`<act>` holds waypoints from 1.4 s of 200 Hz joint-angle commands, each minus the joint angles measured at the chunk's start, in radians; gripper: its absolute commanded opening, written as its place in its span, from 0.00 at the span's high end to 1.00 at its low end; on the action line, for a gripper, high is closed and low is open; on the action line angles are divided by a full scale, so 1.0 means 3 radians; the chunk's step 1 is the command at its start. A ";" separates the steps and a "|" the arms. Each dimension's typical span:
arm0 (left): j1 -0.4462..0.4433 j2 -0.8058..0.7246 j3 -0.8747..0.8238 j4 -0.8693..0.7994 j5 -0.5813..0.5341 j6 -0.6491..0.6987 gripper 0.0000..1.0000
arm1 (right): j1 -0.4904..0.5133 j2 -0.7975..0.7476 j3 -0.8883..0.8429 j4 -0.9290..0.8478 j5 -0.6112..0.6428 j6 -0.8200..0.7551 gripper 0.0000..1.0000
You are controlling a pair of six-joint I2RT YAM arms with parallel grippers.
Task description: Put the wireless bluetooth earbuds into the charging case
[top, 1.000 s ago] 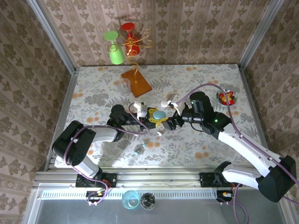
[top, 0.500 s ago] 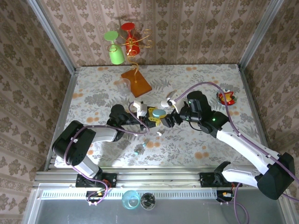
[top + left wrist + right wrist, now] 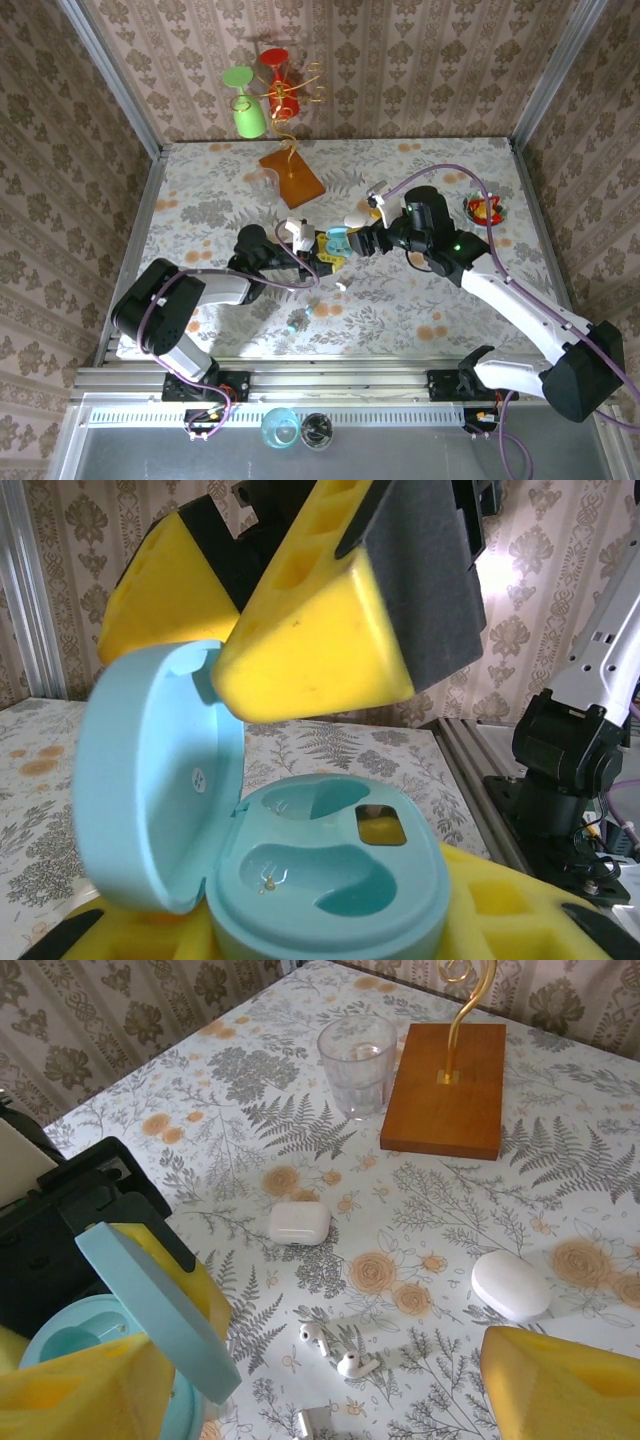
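Gripping the open teal charging case in my left jaws, right jaws wide and empty; the earbuds lie on the desk, tiny, so a skewed pinch could flick one away.

charging case: pale blue plastic, smooth, satin sheen, lid the same. earbuds: white glossy plastic. pebble case and boxy case: white plastic, smooth, semi-gloss. right gripper fingers: matt yellow plastic, faintly grainy. black pad: matt, foam-like. stand base: brown wood, smooth, low sheen. wire: shiny gold metal. cup: clear, glossy. table cover: floral print, matt.
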 commanded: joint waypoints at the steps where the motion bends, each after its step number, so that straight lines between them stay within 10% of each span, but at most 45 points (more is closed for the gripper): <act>1: 0.0057 -0.0065 -0.0043 0.0133 0.0076 0.0043 0.65 | -0.0030 -0.0088 0.0063 0.0125 -0.0205 0.0072 0.18; 133: 0.0792 -0.0104 -0.0037 0.0149 -0.0358 0.0166 0.65 | -0.0013 0.0006 -0.0777 0.0757 -0.0332 0.2221 0.29; 280: 0.1110 -0.0442 -0.0233 0.0143 -0.0626 0.0099 0.65 | 0.0826 0.2081 0.0115 0.0336 -0.0726 0.2141 0.67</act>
